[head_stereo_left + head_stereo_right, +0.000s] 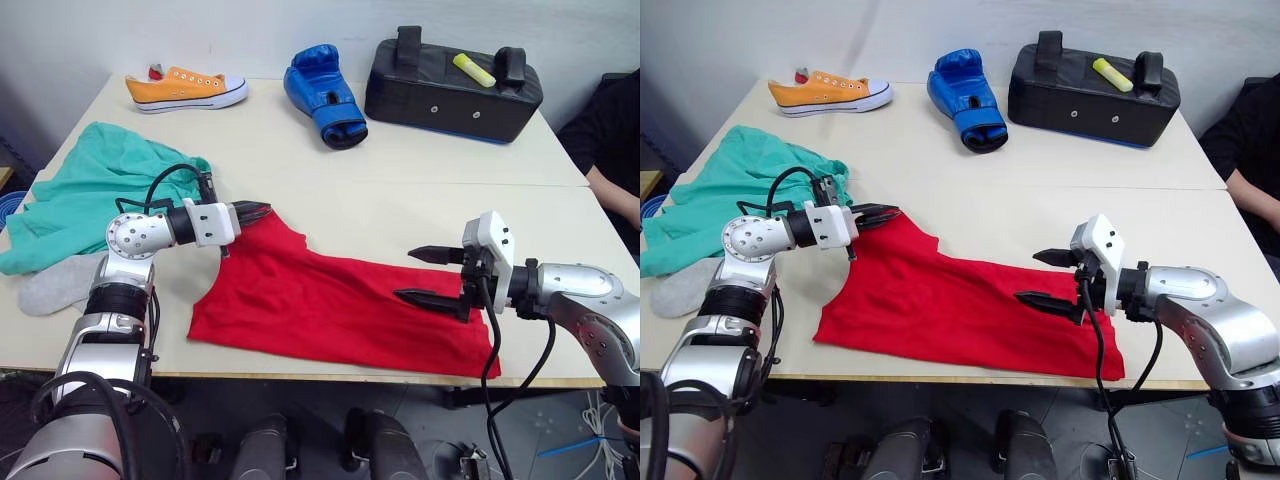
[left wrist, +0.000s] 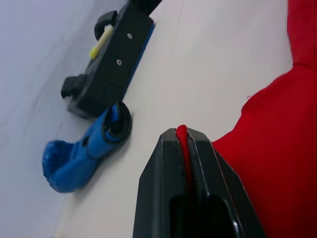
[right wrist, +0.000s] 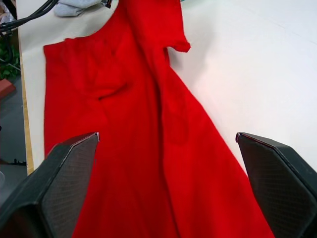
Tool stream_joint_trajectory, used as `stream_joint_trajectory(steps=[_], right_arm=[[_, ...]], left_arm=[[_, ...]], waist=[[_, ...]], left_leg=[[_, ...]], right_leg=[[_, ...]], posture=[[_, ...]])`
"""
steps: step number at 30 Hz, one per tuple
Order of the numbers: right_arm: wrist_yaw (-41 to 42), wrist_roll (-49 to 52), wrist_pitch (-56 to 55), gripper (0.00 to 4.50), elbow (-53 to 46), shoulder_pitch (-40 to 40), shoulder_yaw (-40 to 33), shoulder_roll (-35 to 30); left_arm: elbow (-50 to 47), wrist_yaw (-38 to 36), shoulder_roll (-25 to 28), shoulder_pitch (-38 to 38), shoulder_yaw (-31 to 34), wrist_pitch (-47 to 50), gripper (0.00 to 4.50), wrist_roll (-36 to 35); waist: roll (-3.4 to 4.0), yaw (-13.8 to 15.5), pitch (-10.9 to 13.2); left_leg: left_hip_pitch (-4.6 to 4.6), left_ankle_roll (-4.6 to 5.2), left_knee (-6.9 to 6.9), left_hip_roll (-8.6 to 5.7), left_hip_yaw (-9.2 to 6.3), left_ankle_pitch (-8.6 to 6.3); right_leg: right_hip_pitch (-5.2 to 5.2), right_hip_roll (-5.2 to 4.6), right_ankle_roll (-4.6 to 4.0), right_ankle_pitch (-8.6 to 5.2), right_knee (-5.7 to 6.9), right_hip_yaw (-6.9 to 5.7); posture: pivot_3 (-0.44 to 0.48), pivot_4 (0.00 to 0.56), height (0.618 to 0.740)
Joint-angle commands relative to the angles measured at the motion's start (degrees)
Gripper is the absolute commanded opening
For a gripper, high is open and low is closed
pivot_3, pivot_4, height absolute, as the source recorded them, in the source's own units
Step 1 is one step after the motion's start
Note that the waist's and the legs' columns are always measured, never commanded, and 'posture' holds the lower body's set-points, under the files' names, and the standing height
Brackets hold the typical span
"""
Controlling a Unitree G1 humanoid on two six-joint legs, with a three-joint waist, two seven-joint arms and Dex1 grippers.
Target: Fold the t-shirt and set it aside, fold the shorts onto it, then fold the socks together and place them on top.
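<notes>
The red t-shirt (image 1: pixel 320 300) lies spread along the table's front edge. My left gripper (image 1: pixel 258 211) is shut on its far left corner; red cloth (image 2: pixel 182 144) shows pinched between the fingers. My right gripper (image 1: pixel 428 276) hovers open just above the t-shirt's right part, one finger (image 3: pixel 59 173) on each side with red fabric (image 3: pixel 148 148) below. The teal shorts (image 1: pixel 95 190) lie bunched at the left of the table. A light grey sock (image 1: pixel 58 283) sits at the left front, partly under the shorts' edge.
At the back of the table stand an orange sneaker (image 1: pixel 185 88), a blue boxing glove (image 1: pixel 325 95) and a black strike pad (image 1: pixel 452 90) with a yellow marker (image 1: pixel 473 69) on it. A person's dark sleeve and arm (image 1: pixel 612 150) is at the far right.
</notes>
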Motion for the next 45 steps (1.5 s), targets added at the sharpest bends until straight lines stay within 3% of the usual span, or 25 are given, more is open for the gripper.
stream_joint_trajectory(steps=[1,7,10,13,20,34,37,45], right_arm=[[0.62,-0.46,-0.09,4.5,-0.96,0.02,-0.73,0.27],[0.66,-1.24,-0.43,4.5,-1.93,1.98,-1.14,0.39],[1.78,-2.8,-1.37,4.5,-2.88,2.86,-0.33,-0.62],[2.5,-3.88,-1.68,4.5,-3.08,3.05,-0.52,-0.69],[2.69,-4.38,-0.94,4.5,-3.39,3.11,-1.54,-0.11],[0.1,-2.9,0.6,4.5,-4.98,4.17,-3.32,1.16],[-0.34,-2.7,0.75,4.5,-5.02,4.34,-3.7,1.23],[-0.14,-3.01,0.42,4.5,-4.32,3.75,-3.28,1.01]], left_arm=[[-1.09,-4.45,1.19,1.11,-1.31,-1.0,0.03,-4.39],[-5.5,-10.96,0.78,5.64,0.34,26.23,0.03,-12.44],[-7.12,-13.82,1.06,5.12,0.8,44.36,0.75,-15.72],[-9.48,-17.11,2.42,4.94,1.05,56.31,1.7,-17.6],[-6.5,-19.75,5.29,-1.2,2.5,75.21,3.99,-19.26],[-0.9,-21.06,3.38,-6.47,-1.3,71.17,3.99,-13.44],[0.2,-21.87,3.7,-6.55,-0.8,70.23,3.36,-13.39],[-1.74,-28.62,4.48,-5.07,-0.36,67.5,0.78,-14.44]], waist=[[0.0,-0.14,0.0],[0.01,-0.95,0.0],[0.01,-0.9,0.0],[0.01,-0.89,0.0],[0.0,-0.75,0.0],[0.01,-0.93,0.0],[0.01,-0.9,0.0],[0.01,-0.89,0.01]], left_leg=[[-0.01,0.0,0.0,0.0,0.0,0.0],[0.0,0.03,0.0,0.02,-0.01,0.03],[0.0,0.05,0.0,0.02,-0.02,0.05],[-0.01,0.05,0.0,0.02,-0.03,0.05],[-0.03,-0.01,0.0,0.06,-0.05,0.06],[-0.04,-0.12,-0.01,0.07,-0.05,0.01],[-0.04,-0.13,-0.01,0.08,-0.05,0.0],[-0.05,-0.17,-0.01,0.09,-0.06,-0.02]], right_leg=[[-0.01,0.0,0.0,0.0,-0.01,-0.01],[0.01,0.07,0.0,0.0,0.02,-0.02],[0.02,0.12,0.01,-0.01,0.04,-0.02],[0.03,0.16,0.02,-0.01,0.03,-0.01],[0.01,0.21,0.01,-0.01,0.02,-0.01],[-0.02,0.2,-0.02,-0.03,-0.01,0.02],[-0.03,0.2,-0.02,-0.03,-0.02,0.02],[-0.04,0.17,-0.03,-0.04,-0.05,0.03]], posture=[[0.0,0.15,0.74],[0.0,0.15,0.74],[0.0,0.15,0.74],[0.0,0.15,0.74],[0.0,0.15,0.74],[0.0,0.15,0.74],[0.0,0.15,0.74],[0.0,0.15,0.74]])
